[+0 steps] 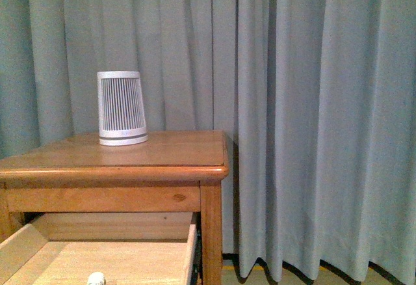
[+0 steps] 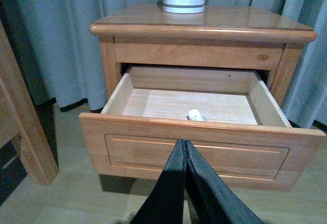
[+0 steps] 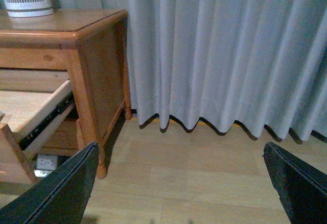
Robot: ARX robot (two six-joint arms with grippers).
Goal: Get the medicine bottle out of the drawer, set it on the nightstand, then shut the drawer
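The nightstand [image 1: 162,158] is honey-brown wood, and its upper drawer [image 2: 204,147] stands pulled out, showing a pale wood floor. A tiny white medicine bottle [image 2: 194,115] lies inside near the front panel; its cap end [image 1: 96,278] shows at the bottom of the front view. My left gripper [image 2: 185,143] is shut with nothing in it, just in front of the drawer's front panel and below the bottle. Off to the nightstand's right, my right gripper [image 3: 180,152] hangs wide open over the floor, holding nothing. The drawer's knob is hidden.
A white ribbed tapered device [image 1: 121,108] stands on the nightstand top at the back left. Grey curtains [image 1: 312,103] hang behind and to the right. A wooden furniture leg [image 2: 25,127] is left of the nightstand. Pale wood floor [image 3: 194,178] lies below.
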